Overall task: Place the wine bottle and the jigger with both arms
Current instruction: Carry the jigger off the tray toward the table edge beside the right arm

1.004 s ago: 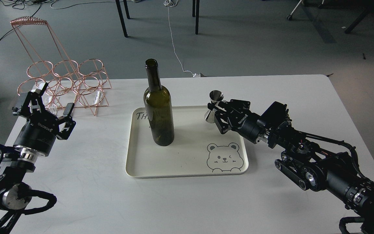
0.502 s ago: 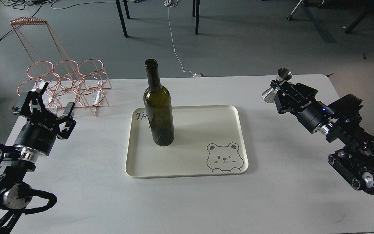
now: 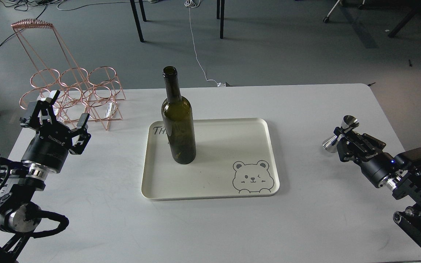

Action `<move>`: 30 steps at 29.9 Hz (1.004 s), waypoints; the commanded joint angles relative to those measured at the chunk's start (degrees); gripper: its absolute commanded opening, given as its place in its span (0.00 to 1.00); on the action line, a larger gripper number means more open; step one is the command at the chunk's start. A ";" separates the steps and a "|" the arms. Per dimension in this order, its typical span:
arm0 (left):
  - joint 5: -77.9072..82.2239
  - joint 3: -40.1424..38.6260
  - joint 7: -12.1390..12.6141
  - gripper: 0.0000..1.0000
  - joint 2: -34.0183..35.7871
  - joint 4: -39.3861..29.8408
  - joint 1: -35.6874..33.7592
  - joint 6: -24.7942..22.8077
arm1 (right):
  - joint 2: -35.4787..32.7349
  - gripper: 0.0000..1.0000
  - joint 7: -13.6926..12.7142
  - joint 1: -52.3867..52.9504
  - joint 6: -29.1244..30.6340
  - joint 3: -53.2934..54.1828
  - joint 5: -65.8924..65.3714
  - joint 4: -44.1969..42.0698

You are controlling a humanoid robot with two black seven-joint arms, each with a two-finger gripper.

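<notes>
The dark olive-green wine bottle (image 3: 178, 124) stands upright on the left part of the cream tray (image 3: 232, 126). The silver jigger (image 3: 338, 134) is tilted in my right gripper (image 3: 342, 137), which is shut on it over the table's right side, well clear of the tray. My left gripper (image 3: 57, 115) is open and empty at the table's left, far from the bottle, its fingers spread just in front of the copper rack.
A copper wire bottle rack (image 3: 69, 91) stands at the table's back left, close behind my left gripper. The tray has a bear drawing (image 3: 251, 177) at its front right corner. The white table (image 3: 210, 226) ends just right of my right arm.
My right gripper carried the jigger off the tray, out to the right, then back toward me and lower. My left gripper shifted slightly to the right. The bottle stayed put.
</notes>
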 commanded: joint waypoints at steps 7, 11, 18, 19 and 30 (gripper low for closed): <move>-0.09 0.00 0.00 0.99 0.04 0.00 -0.02 0.00 | 1.49 0.22 0.01 0.98 0.00 -0.23 0.00 -2.45; -0.09 0.00 -0.08 0.99 0.13 0.00 -0.02 -0.08 | 1.49 0.23 0.01 0.98 0.00 -0.32 0.00 -2.97; -0.09 0.00 -0.08 0.99 0.04 0.00 -0.02 -0.08 | 1.58 0.26 0.01 0.98 0.00 -0.50 0.08 -4.12; -0.09 0.00 -0.08 0.99 0.04 0.00 -0.02 -0.08 | 1.58 0.26 0.01 0.98 0.00 -0.50 0.00 -4.12; -0.09 0.09 -0.08 0.99 -0.05 0.00 -0.02 -0.08 | 1.49 0.32 0.01 0.98 0.00 -1.55 0.08 -4.12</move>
